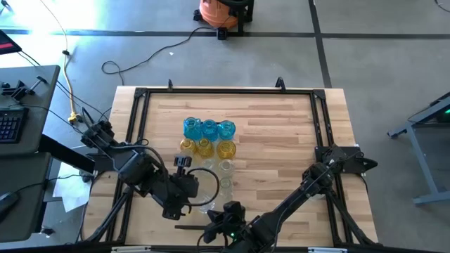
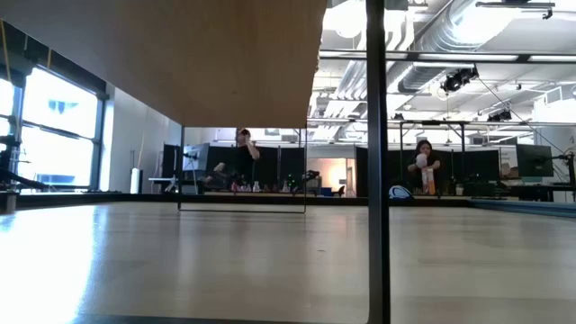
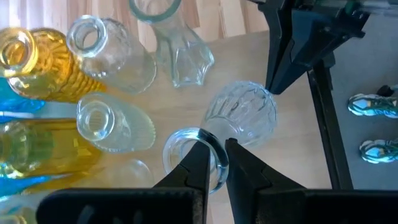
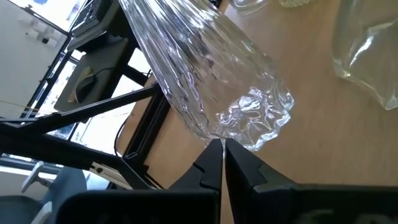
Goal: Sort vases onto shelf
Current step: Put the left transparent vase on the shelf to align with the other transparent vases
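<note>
Two grippers meet at one clear vase point(image 3: 239, 118) near the front edge of the table, in front of the grouped vases. The left gripper point(image 3: 214, 163) is clenched on the rim of that vase's mouth, one finger inside the opening and one outside, so the vase hangs from its lip. In the left wrist view the ribbed body runs away from the fingers, its long axis roughly in line with them. The right gripper point(image 4: 222, 152) is fully closed with nothing between its fingers, its tips just at the crinkled end of a ribbed clear vase point(image 4: 205, 74), probably the same one.

Behind, toward the table's middle, stand three blue vases point(image 1: 209, 128) in a row, three yellow vases point(image 1: 205, 147) in front of them, and more clear vases point(image 3: 112, 50) nearest the arms.

Since the left arm alone grips the vase, the next carry likely falls to it; the thin rim pinch could let the body swing.
</note>
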